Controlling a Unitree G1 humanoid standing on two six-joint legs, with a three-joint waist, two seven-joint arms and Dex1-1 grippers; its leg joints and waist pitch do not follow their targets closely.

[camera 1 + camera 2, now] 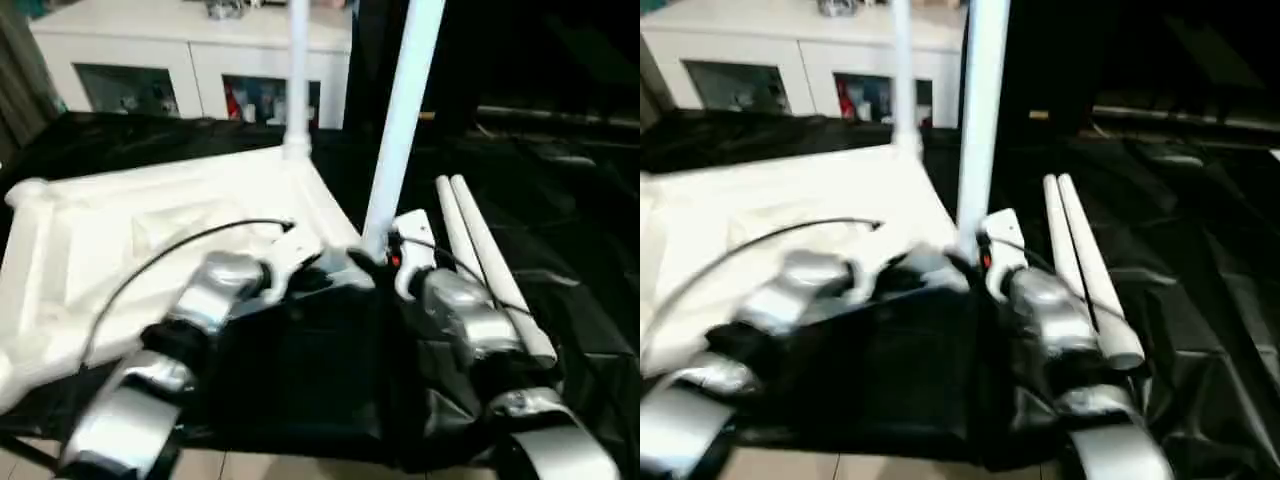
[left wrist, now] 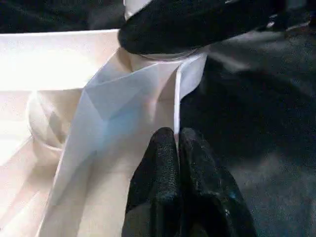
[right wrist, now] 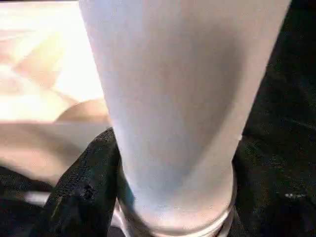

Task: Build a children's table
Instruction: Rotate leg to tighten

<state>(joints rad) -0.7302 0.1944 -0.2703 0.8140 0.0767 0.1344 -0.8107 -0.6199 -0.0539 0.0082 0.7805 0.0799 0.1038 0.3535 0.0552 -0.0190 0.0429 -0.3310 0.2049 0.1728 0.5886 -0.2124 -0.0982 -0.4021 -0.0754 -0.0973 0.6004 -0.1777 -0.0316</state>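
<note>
Nearest the camera, the robot's two silver forearms reached forward over a black cloth-covered work surface (image 1: pixel 560 260), the left arm on the left and the right arm on the right. The left gripper (image 2: pixel 177 148) had its two black fingers closed on the thin rim at the near right edge of the white plastic square tabletop (image 1: pixel 130 250), which lay upside down on the left half of the cloth with its ribbed underside facing up. Just right of it, the right gripper (image 1: pixel 385 255) was at the base of a long white cylindrical leg (image 1: pixel 405 110) that stood nearly upright, leaning slightly to the right, in the round socket at the tabletop's near right corner; in the right wrist view one black finger (image 3: pixel 86 192) lay against the side of this leg just above the socket rim, and the fingers stood apart around the leg's width, though whether they were truly clamping it could not be told. To the right of that gripper, two more white cylindrical legs (image 1: pixel 485 250) lay side by side on the black cloth, touching each other and running from near to far. Farther back, a second upright white leg (image 1: pixel 297 75) stood in the tabletop's far corner socket. Beyond the table, at the far left, stood a white glass-doored cabinet (image 1: pixel 190 70) with small coloured items behind its panes
</note>
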